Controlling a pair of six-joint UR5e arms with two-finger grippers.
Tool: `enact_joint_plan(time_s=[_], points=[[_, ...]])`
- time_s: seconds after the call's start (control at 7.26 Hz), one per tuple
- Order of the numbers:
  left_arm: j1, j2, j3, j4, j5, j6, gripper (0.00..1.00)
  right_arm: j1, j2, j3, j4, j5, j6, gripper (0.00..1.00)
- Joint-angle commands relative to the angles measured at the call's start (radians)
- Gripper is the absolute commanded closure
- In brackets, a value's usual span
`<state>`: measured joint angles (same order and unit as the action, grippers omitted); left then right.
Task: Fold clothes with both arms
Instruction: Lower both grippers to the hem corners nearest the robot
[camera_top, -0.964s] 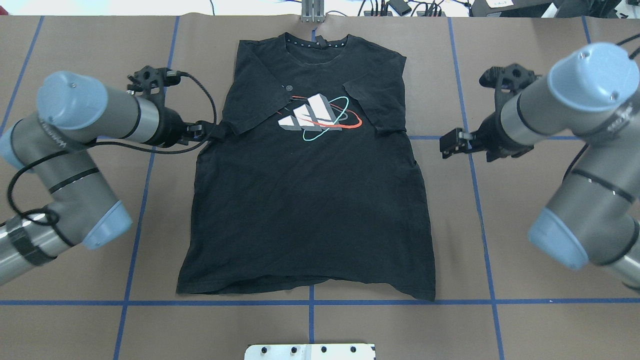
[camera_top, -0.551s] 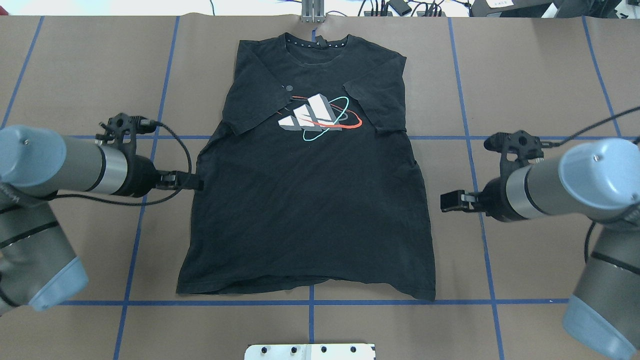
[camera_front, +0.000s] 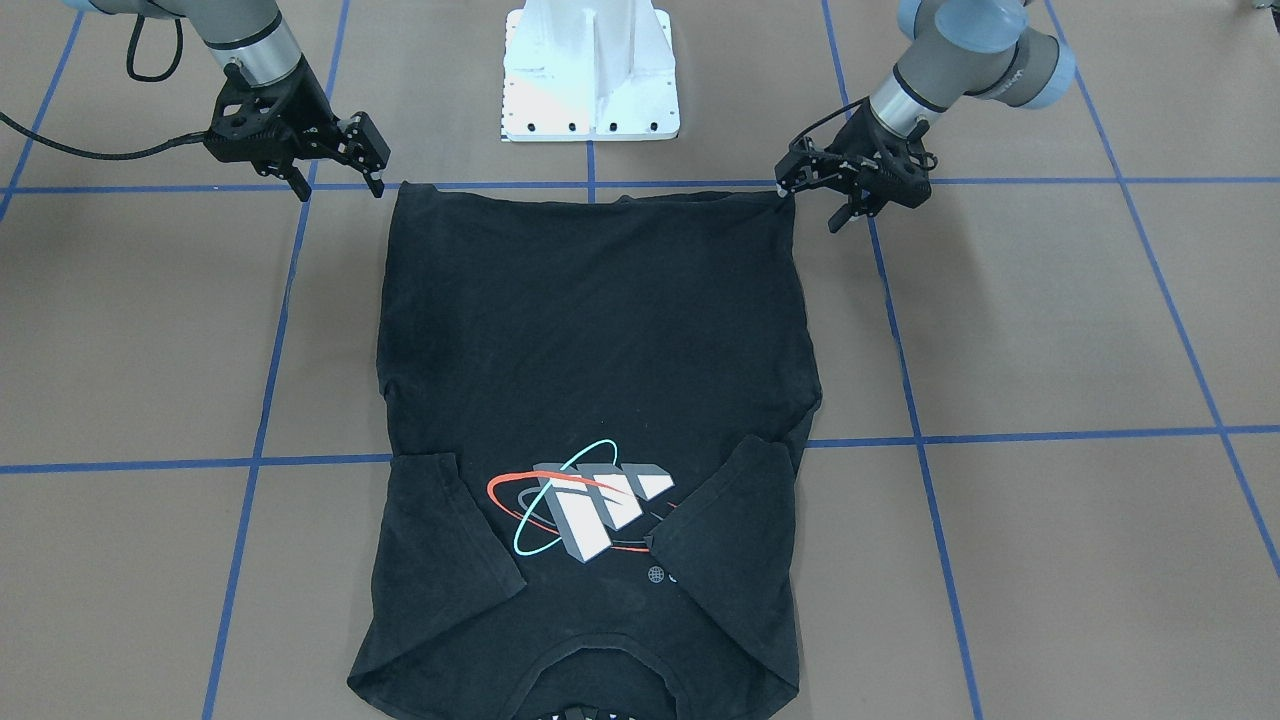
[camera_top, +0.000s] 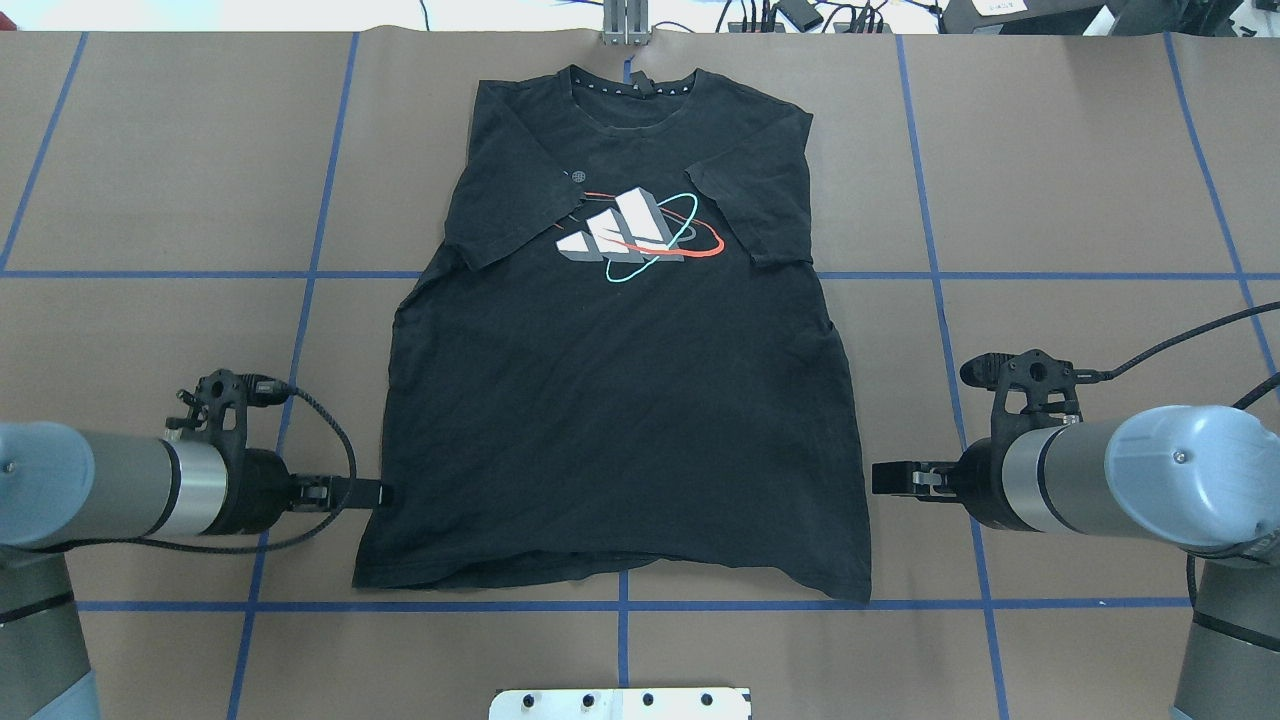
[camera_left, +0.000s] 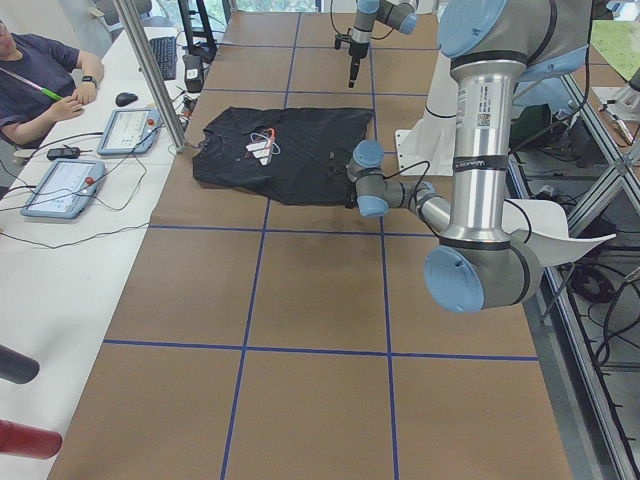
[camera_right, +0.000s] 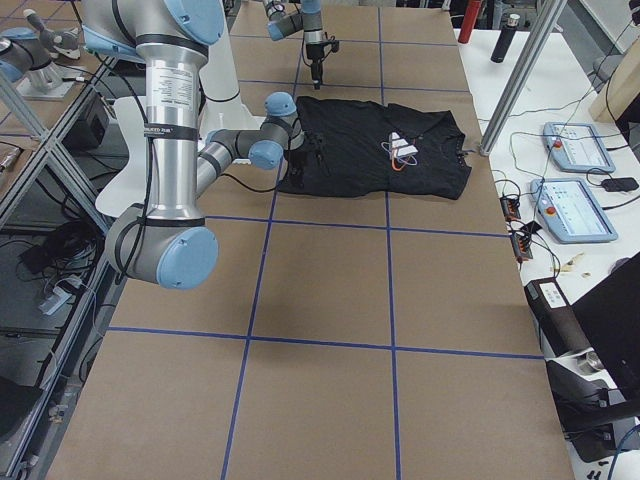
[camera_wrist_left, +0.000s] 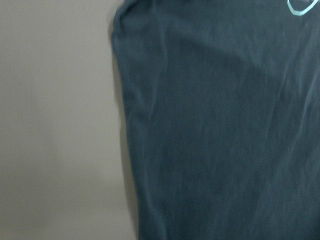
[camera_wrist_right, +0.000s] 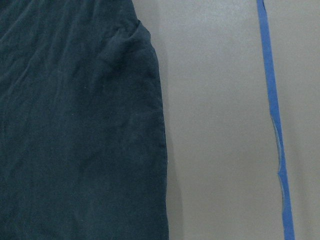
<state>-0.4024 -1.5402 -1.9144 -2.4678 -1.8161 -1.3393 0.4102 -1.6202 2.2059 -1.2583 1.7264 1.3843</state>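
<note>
The black T-shirt (camera_top: 620, 400) lies flat, print up, collar away from the robot and both sleeves folded in over the chest. It also shows in the front-facing view (camera_front: 590, 330). My left gripper (camera_top: 378, 493) is open at the shirt's left edge, just above the hem corner; in the front-facing view (camera_front: 810, 205) its jaws stand apart. My right gripper (camera_top: 880, 478) is open and empty just off the right edge near the hem, also seen in the front-facing view (camera_front: 338, 188). The wrist views show only the shirt's side edges (camera_wrist_left: 225, 125) (camera_wrist_right: 75, 125), no fingers.
The white pedestal base (camera_front: 590, 70) stands just behind the hem. Blue tape lines (camera_top: 620, 605) grid the brown table. A metal post (camera_top: 625, 22) stands past the collar. A side table with tablets (camera_left: 75, 185) and a seated person lies beyond.
Both arms have swept back toward the robot along the shirt's sides, from sleeve level down to near the hem corners. The shirt has not moved.
</note>
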Motion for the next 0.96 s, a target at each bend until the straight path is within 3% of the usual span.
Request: enact_joint_plan(time_s=[0.0, 0.14, 0.28, 0.41, 0.83], points=[[0.063, 0.02, 0.014, -0.034, 0.017, -0.018, 0.01, -0.005, 0.0, 0.002, 0.0, -0.007, 0.002, 0.0], [0.069, 0.02, 0.012, -0.037, 0.014, -0.026, 0.07, -0.005, 0.002, 0.002, 0.0, -0.005, 0.002, 0.0], [0.079, 0.02, 0.014, -0.037, 0.014, -0.041, 0.22, -0.005, 0.002, 0.003, 0.002, -0.005, 0.002, 0.0], [0.085, 0.019, 0.014, -0.037, 0.012, -0.041, 0.28, -0.005, 0.002, 0.005, 0.002, -0.007, 0.002, 0.0], [0.085, 0.011, 0.043, -0.037, 0.008, -0.035, 0.28, -0.005, 0.002, 0.006, 0.002, -0.007, 0.002, 0.0]])
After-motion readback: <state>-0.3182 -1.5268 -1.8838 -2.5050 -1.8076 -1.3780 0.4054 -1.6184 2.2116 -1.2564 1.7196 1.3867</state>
